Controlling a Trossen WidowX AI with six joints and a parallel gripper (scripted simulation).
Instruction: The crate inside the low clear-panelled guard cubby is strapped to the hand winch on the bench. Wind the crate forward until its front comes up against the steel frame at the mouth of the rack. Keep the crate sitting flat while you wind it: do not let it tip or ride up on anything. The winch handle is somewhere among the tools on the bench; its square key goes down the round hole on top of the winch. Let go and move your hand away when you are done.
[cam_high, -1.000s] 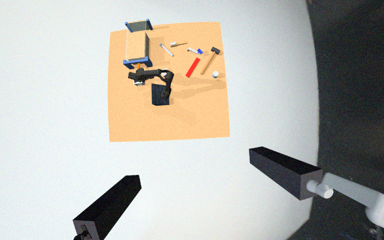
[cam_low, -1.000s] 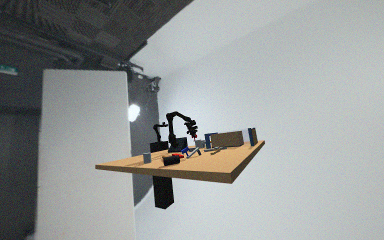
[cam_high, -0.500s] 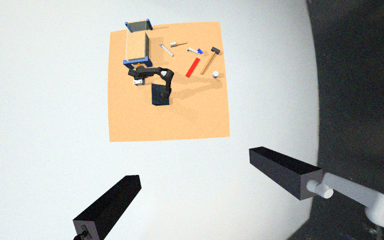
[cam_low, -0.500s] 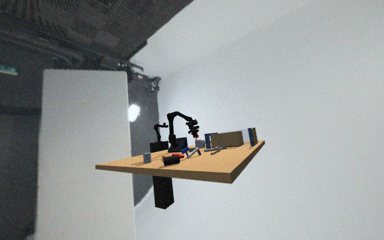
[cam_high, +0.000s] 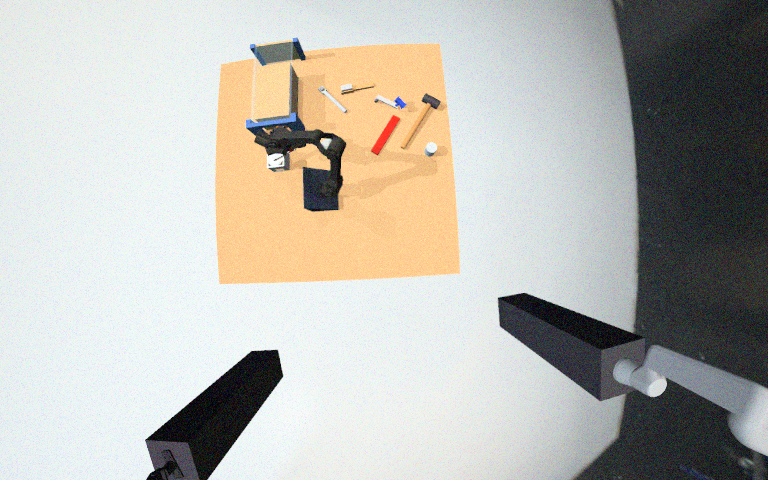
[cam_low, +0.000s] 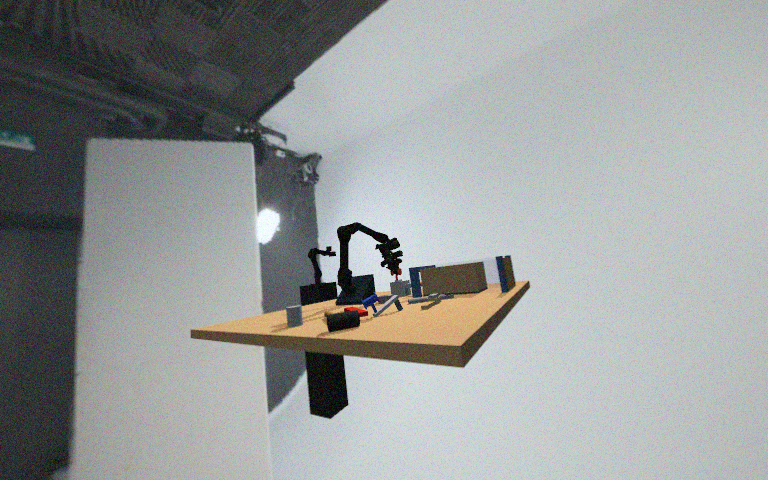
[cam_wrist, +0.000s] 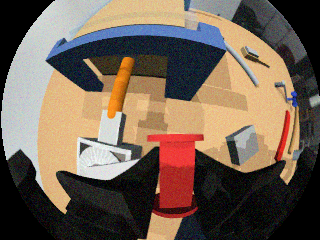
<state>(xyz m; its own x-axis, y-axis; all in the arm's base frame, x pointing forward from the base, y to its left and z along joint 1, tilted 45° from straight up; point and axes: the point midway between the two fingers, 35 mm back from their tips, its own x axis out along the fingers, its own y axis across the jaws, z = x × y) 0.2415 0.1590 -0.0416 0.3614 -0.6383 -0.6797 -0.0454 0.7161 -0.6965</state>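
At the winch (cam_high: 276, 161) (cam_low: 399, 287) (cam_wrist: 105, 159), the gripper (cam_high: 265, 142) (cam_low: 396, 269) (cam_wrist: 172, 151) had its fingers clamped on the red handle (cam_low: 399, 272) (cam_wrist: 177, 172), winding apparently underway, with the crate (cam_high: 272, 93) (cam_low: 454, 278) (cam_wrist: 145, 66) still needing a flat finish and release.

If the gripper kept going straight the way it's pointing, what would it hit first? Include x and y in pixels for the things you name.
Probably the tabletop (cam_high: 339, 243) (cam_low: 396, 333) beside the winch (cam_high: 276, 162) (cam_low: 399, 287) (cam_wrist: 107, 167), with the red grip (cam_wrist: 177, 172) leading; depth is unclear.
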